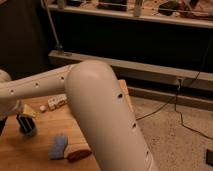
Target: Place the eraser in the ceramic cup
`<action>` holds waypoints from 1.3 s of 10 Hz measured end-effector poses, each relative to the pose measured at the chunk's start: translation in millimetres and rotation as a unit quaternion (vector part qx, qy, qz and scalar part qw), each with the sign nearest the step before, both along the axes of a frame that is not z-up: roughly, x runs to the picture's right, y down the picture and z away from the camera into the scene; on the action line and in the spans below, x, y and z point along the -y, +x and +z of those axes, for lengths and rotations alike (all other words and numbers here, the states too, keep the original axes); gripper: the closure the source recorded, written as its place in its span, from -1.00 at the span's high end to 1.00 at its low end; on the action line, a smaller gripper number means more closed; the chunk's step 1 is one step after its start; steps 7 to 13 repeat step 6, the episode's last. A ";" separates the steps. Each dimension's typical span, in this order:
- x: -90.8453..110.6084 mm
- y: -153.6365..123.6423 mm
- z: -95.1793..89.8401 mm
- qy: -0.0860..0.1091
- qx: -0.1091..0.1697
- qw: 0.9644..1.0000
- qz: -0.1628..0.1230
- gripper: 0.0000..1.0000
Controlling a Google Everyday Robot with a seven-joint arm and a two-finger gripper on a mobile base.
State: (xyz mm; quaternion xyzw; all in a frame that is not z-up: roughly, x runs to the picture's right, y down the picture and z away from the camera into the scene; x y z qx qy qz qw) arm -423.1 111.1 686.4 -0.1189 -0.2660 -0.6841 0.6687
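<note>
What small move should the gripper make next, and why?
Probably a descent. The gripper hangs at the left edge of the table, well above the surface, and no cup is in view, so I cannot tell whether a sideways correction is needed. The eraser is not visible, so I cannot confirm it is held.

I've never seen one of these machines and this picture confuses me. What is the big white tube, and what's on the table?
The white tube is the robot's arm, close to the one camera, so it fills the view. Where that camera is mounted is not known. The arm bends back toward the left, where its end effector hangs over the wooden table. On the table are a flat blue piece, a reddish-brown thing beside it, and small white items farther back. I cannot tell whether anything is held.
</note>
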 end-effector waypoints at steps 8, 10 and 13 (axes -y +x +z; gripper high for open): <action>82.1 22.0 23.3 -0.012 -0.094 0.982 0.166 0.60; 82.1 22.0 23.3 -0.012 -0.094 0.982 0.166 0.60; 82.1 22.0 23.3 -0.012 -0.094 0.982 0.166 0.60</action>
